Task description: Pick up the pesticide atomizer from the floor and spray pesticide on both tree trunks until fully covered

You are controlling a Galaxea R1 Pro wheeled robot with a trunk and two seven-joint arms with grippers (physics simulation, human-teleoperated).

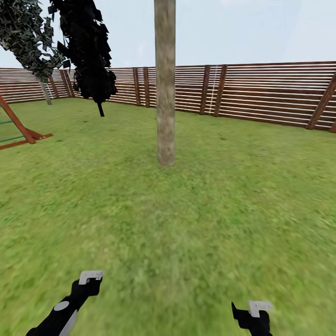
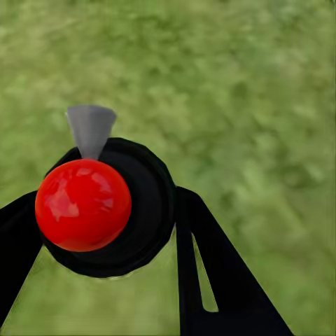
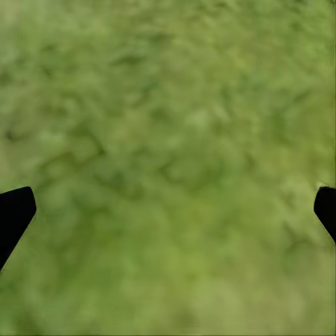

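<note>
In the left wrist view a round black pesticide atomizer (image 2: 143,210) with a glossy red ball top and a grey nozzle sits between two black fingers (image 2: 210,273). My left gripper (image 2: 105,231) is shut on it, above grass. In the head view the left gripper (image 1: 91,276) is low at the left and the right gripper (image 1: 260,306) low at the right. The right gripper (image 3: 168,210) is open, with only lawn between its fingers. One tree trunk (image 1: 164,93), thick and grey-beige, rises straight ahead on the lawn, a few metres beyond both grippers.
A brown slat fence (image 1: 261,91) closes off the far side of the grass. A black-leaved tree (image 1: 88,51) and a leaning leafy tree (image 1: 28,37) stand at the back left. A red-brown wooden frame (image 1: 21,128) sits at the left edge.
</note>
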